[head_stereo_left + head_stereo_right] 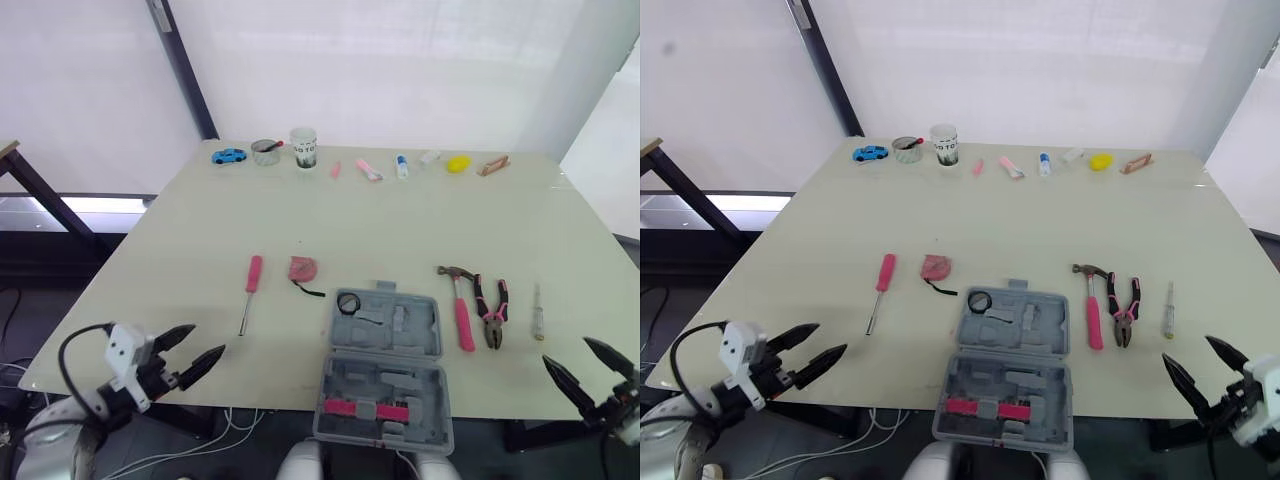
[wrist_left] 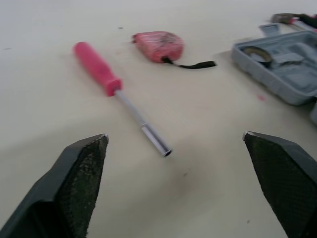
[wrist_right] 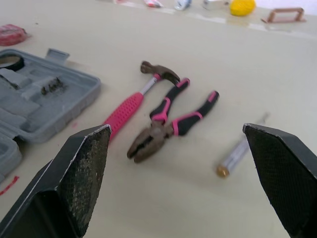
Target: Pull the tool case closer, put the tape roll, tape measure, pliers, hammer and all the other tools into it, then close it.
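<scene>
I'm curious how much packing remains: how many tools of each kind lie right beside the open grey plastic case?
Screwdrivers: 2 (pink-handled screwdriver, slim silver screwdriver)
Pink tape measure: 1
Pink-handled hammer: 1
Pink-and-black pliers: 1
Total: 5

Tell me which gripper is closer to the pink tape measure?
Left. The left gripper sits open at the near edge, with the screwdriver between it and the tape measure. The right gripper, open, is beyond the tool case, hammer and pliers.
</scene>
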Tool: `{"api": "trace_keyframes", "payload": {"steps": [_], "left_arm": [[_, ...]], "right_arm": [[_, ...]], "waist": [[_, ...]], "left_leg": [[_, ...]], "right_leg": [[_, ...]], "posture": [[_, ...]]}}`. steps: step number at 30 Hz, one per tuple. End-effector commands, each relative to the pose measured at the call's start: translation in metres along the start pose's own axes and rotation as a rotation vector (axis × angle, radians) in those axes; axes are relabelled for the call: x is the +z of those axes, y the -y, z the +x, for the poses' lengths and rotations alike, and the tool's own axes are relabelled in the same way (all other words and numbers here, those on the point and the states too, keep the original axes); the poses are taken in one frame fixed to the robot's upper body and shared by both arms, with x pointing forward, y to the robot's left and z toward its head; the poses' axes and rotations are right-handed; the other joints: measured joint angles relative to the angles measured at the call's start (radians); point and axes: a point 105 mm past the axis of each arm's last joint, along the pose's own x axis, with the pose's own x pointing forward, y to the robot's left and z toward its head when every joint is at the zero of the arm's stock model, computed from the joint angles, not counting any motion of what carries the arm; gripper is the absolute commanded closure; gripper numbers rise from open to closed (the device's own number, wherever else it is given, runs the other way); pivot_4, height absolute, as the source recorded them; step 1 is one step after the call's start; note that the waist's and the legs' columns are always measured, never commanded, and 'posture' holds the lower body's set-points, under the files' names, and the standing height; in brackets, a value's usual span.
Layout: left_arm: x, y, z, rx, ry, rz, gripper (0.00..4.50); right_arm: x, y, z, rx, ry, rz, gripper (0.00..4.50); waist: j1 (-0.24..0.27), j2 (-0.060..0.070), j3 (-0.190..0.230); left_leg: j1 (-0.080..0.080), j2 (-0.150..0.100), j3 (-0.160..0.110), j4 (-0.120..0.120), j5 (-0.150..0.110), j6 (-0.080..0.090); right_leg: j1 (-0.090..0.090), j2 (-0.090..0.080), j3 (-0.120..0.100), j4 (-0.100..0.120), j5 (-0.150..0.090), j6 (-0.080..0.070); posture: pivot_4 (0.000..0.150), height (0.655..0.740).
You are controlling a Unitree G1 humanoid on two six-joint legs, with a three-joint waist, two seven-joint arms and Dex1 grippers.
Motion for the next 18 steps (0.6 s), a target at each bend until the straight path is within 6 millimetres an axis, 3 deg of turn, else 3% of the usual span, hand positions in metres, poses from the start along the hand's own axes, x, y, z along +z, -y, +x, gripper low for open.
{"api": "trace_keyframes", "payload": {"steps": [1, 8, 14, 18], "left_arm": [[0.008, -0.007, -0.014, 0.102, 0.045, 0.020, 0.02], [0.008, -0.003, -0.009, 0.135, 0.036, 0.040, 0.02], [0.025, 0.010, 0.026, 0.128, 0.065, 0.071, 0.02], [0.034, 0.025, 0.048, 0.120, 0.064, 0.094, 0.02]], "right_arm": [[0.003, 0.003, -0.013, -0.046, 0.014, -0.029, 0.00], [0.000, 0.000, -0.017, -0.031, 0.015, -0.028, 0.00], [0.026, -0.016, -0.001, 0.158, 0.115, -0.066, 0.00], [0.039, -0.039, 0.009, 0.347, 0.120, -0.048, 0.00]], "waist": [[-0.001, 0.000, -0.001], [-0.002, 0.001, -0.002], [-0.001, 0.001, -0.003], [-0.002, 0.001, -0.003]], "left_leg": [[0.000, 0.000, 0.000, 0.000, 0.000, 0.000], [0.000, 0.001, 0.001, 0.000, 0.000, 0.000], [0.000, 0.000, 0.003, 0.000, 0.000, 0.000], [0.000, -0.001, 0.004, -0.002, 0.000, 0.000]], "right_leg": [[-0.001, 0.000, 0.000, 0.000, 0.000, 0.000], [-0.003, -0.001, 0.000, 0.000, 0.000, 0.000], [-0.002, -0.001, 0.001, 0.000, 0.000, 0.000], [-0.002, 0.000, 0.002, 0.000, 0.000, 0.000]], "posture": [[0.150, 0.7400], [0.150, 0.7400], [0.150, 0.7400], [0.150, 0.7400]]}}
